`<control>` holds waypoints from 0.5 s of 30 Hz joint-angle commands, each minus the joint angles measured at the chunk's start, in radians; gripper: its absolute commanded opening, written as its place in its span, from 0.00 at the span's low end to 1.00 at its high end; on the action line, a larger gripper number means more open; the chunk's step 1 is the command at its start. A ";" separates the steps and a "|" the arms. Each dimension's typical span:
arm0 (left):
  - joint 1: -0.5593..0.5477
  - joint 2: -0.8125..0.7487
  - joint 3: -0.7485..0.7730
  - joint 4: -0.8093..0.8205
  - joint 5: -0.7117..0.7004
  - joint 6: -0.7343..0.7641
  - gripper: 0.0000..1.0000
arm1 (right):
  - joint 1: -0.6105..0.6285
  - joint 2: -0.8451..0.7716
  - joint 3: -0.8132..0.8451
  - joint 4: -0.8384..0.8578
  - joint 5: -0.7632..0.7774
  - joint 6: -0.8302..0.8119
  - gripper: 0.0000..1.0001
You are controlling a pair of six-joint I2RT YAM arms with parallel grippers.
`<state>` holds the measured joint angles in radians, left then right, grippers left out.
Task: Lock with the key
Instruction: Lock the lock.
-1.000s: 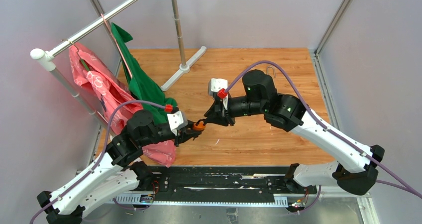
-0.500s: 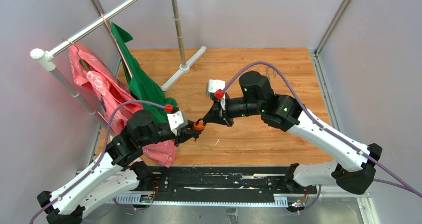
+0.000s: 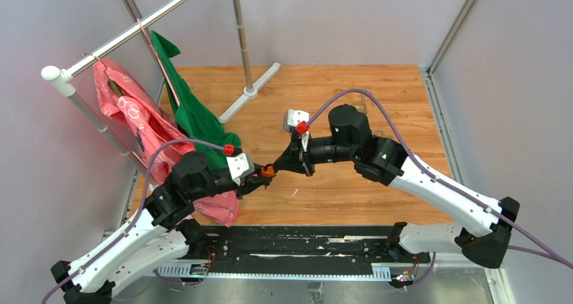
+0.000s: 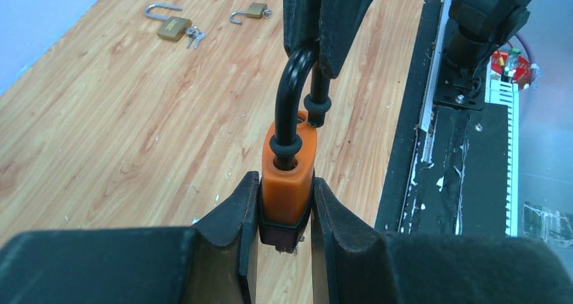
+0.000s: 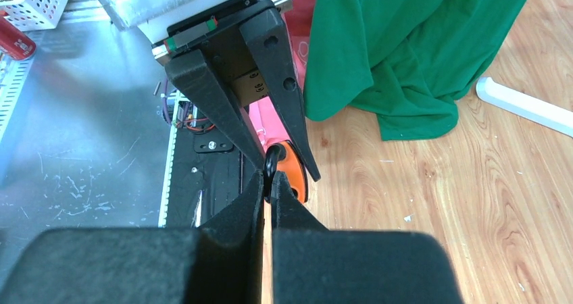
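An orange padlock (image 3: 269, 171) is held above the wooden floor between the two arms. My left gripper (image 3: 261, 176) is shut on its orange body (image 4: 289, 175), one finger on each side. My right gripper (image 3: 280, 163) is shut on the black shackle (image 4: 292, 81), also seen in the right wrist view (image 5: 271, 161) with the orange body (image 5: 296, 173) behind it. One shackle leg sits in the body's hole; the other leg ends at the body's top edge. A small metal bit (image 4: 292, 248) shows under the body; I cannot tell if it is the key.
A brass padlock with keys (image 4: 173, 27) and a smaller open brass padlock (image 4: 251, 10) lie on the floor below the right arm. A clothes rack (image 3: 135, 30) holds a green shirt (image 3: 192, 111) and a pink garment (image 3: 132, 118) at the left. The rack's foot (image 3: 251, 91) rests on the floor.
My right arm has barely moved, and its gripper has just closed on the shackle. The padlock and the left gripper have barely moved.
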<state>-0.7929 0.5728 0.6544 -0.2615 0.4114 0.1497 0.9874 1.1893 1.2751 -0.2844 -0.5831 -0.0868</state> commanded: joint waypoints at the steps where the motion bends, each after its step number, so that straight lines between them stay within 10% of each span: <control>1: 0.002 -0.020 0.019 0.161 0.065 0.004 0.00 | 0.010 -0.026 -0.090 0.141 -0.017 0.048 0.00; 15: 0.002 -0.004 0.025 0.048 0.198 0.122 0.00 | 0.010 -0.040 -0.072 0.142 0.012 -0.083 0.00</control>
<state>-0.7811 0.5720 0.6544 -0.2886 0.5034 0.2485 0.9905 1.1336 1.1725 -0.1806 -0.6010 -0.1276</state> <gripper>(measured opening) 0.259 0.015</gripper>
